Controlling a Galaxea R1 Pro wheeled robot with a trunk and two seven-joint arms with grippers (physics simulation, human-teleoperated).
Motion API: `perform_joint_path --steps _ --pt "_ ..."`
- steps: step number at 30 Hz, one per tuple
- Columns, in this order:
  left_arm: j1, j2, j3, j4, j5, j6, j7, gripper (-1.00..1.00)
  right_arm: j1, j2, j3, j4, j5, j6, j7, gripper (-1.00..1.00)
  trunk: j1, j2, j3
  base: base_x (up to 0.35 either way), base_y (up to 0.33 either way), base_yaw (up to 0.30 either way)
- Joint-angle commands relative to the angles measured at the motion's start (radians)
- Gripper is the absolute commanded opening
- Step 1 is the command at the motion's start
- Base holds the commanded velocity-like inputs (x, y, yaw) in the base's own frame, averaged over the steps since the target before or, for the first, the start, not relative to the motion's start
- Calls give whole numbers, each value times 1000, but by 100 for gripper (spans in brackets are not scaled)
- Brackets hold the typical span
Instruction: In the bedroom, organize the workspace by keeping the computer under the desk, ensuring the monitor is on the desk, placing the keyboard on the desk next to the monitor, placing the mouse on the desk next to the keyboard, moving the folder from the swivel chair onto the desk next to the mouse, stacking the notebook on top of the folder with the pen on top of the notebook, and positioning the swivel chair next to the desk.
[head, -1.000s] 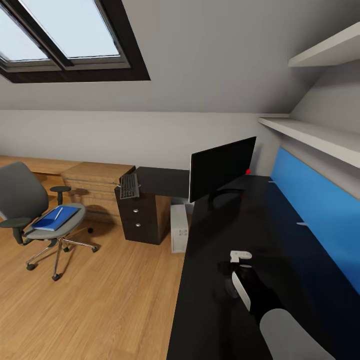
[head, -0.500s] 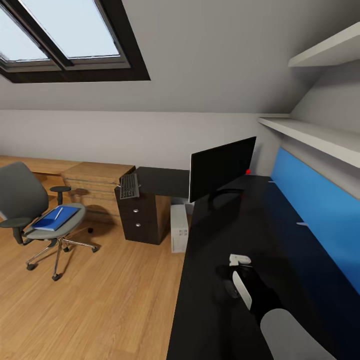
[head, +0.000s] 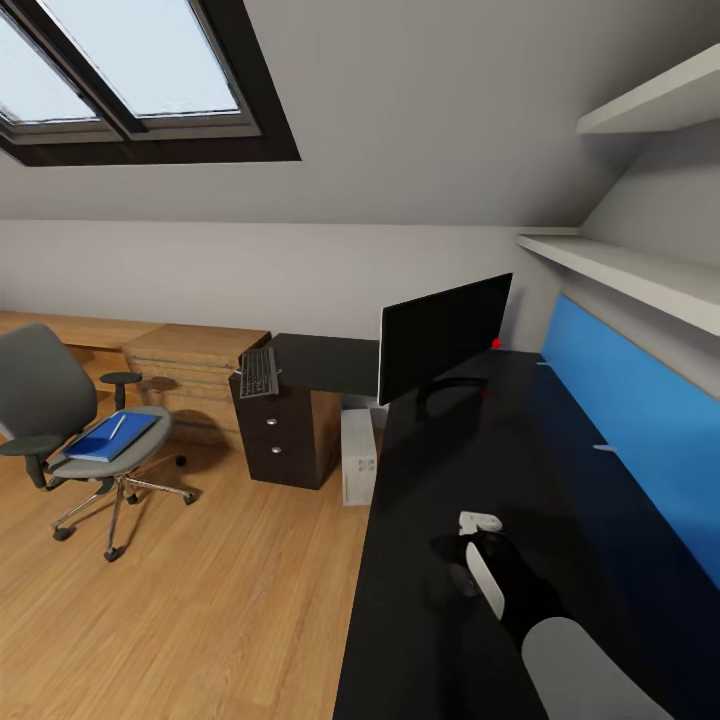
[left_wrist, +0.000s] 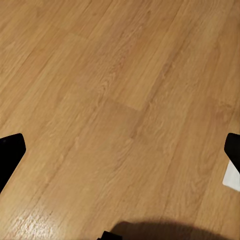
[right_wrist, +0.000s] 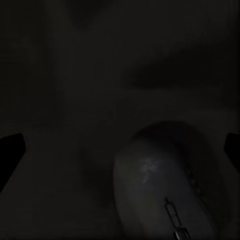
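The monitor stands upright on the black desk. The keyboard lies on the desk's far wing, above the drawer pedestal. The computer stands on the floor under the desk. At the left, the swivel chair holds the blue folder with the white pen lying on it. The notebook is out of view. My right gripper hangs open just above the desk, over the grey mouse. My left gripper is open over bare wood floor.
A light-wood drawer chest stands against the wall between chair and desk. A blue wall panel and white shelves run along the desk's right side. Wood floor stretches between me and the chair.
My right gripper has shifted slightly nearer to me and lower over the desk. Everything else is as before.
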Motion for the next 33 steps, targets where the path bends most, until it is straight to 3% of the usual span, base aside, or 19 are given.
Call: perform_joint_path --steps 1,10,33 --pt "0 1 -8 0 10 -4 7 100 0 -2 2 -1 -11 4 -8 100 0 -1 -1 0 0 0" --pt "0 1 -7 -4 10 -4 7 100 -1 -17 2 33 -9 4 -8 100 0 -1 -1 0 0 0" --pt "0 1 -6 -11 10 -44 10 100 -17 -18 3 141 -9 -4 -8 100 0 -1 -1 0 0 0"
